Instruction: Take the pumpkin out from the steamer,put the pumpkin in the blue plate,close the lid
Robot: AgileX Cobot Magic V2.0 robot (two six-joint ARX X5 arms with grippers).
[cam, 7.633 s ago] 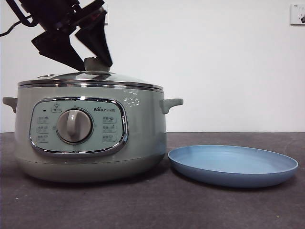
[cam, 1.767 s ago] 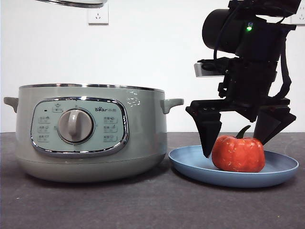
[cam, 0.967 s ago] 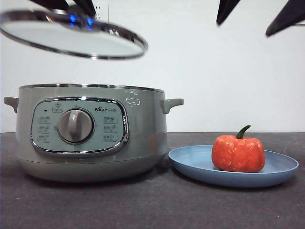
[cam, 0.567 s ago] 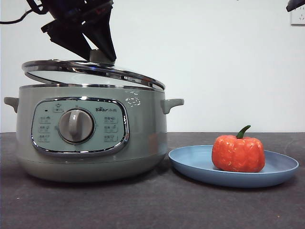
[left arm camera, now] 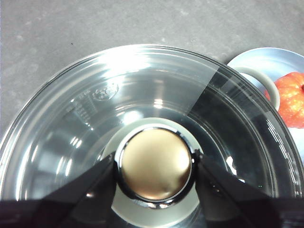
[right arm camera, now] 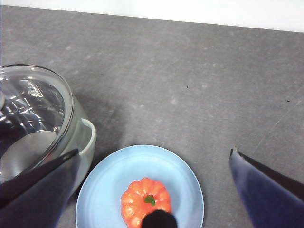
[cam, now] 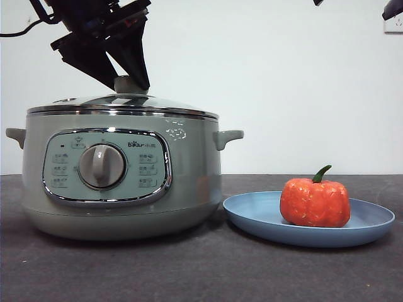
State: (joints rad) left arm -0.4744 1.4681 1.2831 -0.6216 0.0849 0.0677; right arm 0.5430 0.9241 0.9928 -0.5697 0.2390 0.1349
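Observation:
The glass lid point(cam: 119, 104) sits flat on the pale green steamer point(cam: 119, 182). My left gripper point(cam: 130, 85) is above it, half open around the lid's knob point(left arm camera: 154, 166), with a jaw on each side of the knob. The orange-red pumpkin point(cam: 315, 202) stands upright on the blue plate point(cam: 252, 217) to the right of the steamer. My right gripper point(right arm camera: 154, 152) is open and empty, high above the plate and the pumpkin point(right arm camera: 145, 206). In the front view it shows only as black tips point(cam: 393, 7) at the top right corner.
The plate's rim point(right arm camera: 95, 185) lies close to the steamer's right side handle point(right arm camera: 89, 137). Dark grey table point(right arm camera: 190, 71) stretches behind and to the right of the plate. A white wall stands behind.
The lid, tilted just above the steamer's rim half a second ago, has come down and now rests level on the steamer. The left gripper came down with it. The pumpkin and plate have not moved.

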